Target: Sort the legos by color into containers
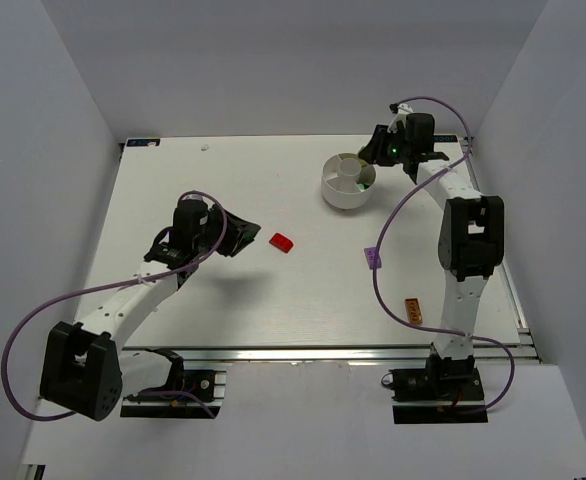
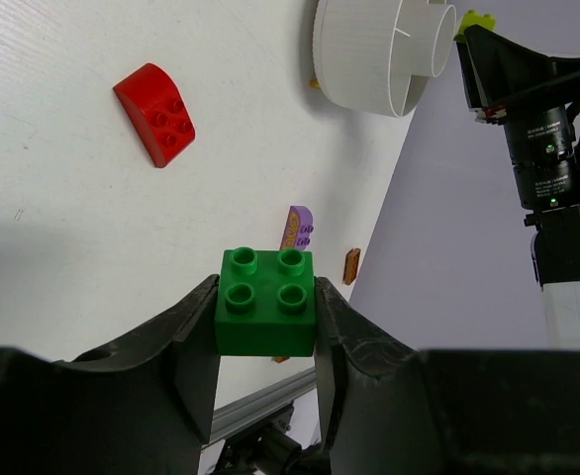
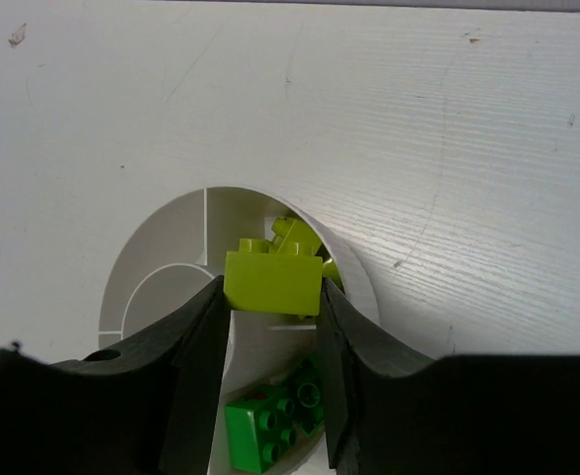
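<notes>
My left gripper (image 1: 248, 232) (image 2: 266, 294) is shut on a green brick (image 2: 266, 315) and holds it above the table, left of a red brick (image 1: 282, 243) (image 2: 154, 114). My right gripper (image 1: 375, 155) (image 3: 270, 289) is shut on a yellow-green brick (image 3: 272, 282) and holds it over the round white dish (image 1: 333, 197) (image 3: 357, 275) at the back. One wedge of the dish holds another yellow-green brick (image 3: 296, 232); the wedge beside it holds green bricks (image 3: 268, 427). A purple brick (image 1: 373, 259) (image 2: 297, 228) and an orange brick (image 1: 413, 311) (image 2: 351, 265) lie on the table by the right arm.
The dish also shows in the left wrist view (image 2: 369, 59), far ahead and right of the red brick. The right arm (image 1: 468, 240) stands along the table's right side, its cable looping over the purple brick. Grey walls enclose the table.
</notes>
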{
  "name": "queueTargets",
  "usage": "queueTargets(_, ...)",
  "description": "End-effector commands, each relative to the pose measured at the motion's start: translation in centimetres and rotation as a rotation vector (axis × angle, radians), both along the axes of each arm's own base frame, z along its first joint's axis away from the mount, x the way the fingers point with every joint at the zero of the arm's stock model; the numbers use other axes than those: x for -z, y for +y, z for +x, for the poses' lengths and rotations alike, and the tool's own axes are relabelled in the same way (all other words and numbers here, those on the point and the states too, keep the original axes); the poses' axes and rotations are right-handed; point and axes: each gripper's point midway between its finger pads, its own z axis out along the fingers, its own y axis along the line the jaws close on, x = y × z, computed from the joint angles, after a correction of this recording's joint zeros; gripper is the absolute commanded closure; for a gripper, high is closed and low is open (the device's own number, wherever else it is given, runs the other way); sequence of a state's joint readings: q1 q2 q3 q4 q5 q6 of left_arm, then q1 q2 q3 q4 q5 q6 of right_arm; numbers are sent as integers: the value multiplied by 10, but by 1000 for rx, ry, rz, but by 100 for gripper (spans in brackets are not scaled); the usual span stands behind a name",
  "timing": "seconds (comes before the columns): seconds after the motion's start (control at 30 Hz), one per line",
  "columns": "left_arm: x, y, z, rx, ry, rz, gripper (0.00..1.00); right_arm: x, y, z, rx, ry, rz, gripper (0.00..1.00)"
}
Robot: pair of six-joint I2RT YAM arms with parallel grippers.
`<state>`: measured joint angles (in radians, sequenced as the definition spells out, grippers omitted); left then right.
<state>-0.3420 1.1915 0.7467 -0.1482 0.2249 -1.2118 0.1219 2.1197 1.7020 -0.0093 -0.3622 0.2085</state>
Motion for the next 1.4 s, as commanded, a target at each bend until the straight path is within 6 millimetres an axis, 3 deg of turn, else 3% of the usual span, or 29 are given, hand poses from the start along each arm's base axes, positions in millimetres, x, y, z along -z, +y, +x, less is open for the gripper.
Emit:
queueTargets(0.0,-11,-2,6,8,-41,-9,100,-17,6,16,-15,-70,29,88)
queueTargets(0.2,-15,-2,8,10,-46,-4,100,-10,8,20,-19,-65,30,74)
queueTargets(0.33,-15,-2,8,8,-48,-8,100,-7,8,20,-16,-61,25,51)
queueTargets(0.47,-17,-4,10,17,-57,-17,100,-10,7,20,-16,-68,22,35)
queueTargets(0.63,-27,-12,14,49,-94,-38,100,-15,6,18,-23,-85,3,30)
queueTargets(0.8,-44,-31,17,127,-172,-52,100,-46,-9,12,-22,-156,-29,30)
queueTargets(0.9,-59,-52,16,218,-257,-62,100,-80,-16,-9,-125,-251,-10,31)
queueTargets(1.03,-67,-79,4,383,-377,-61,100,-131,6,-81,-486,-441,28,34)
queueTargets(1.07,-65,-87,-7,462,-413,-57,100,-125,21,-114,-648,-438,85,35)
queueTargets(1.13,-59,-93,-13,551,-515,13,100,-134,42,-152,-765,-424,138,44)
queueTargets(1.17,-56,-99,-21,596,-554,47,100,-121,48,-167,-766,-335,160,46)
queueTargets(1.23,-50,-99,-30,660,-678,164,100,-120,73,-197,-792,-275,161,48)
queueTargets(1.27,-47,-101,-34,673,-716,212,100,-105,80,-211,-777,-187,174,48)
queueTargets(1.37,-38,-99,-45,731,-825,376,100,-107,109,-249,-778,-65,226,42)
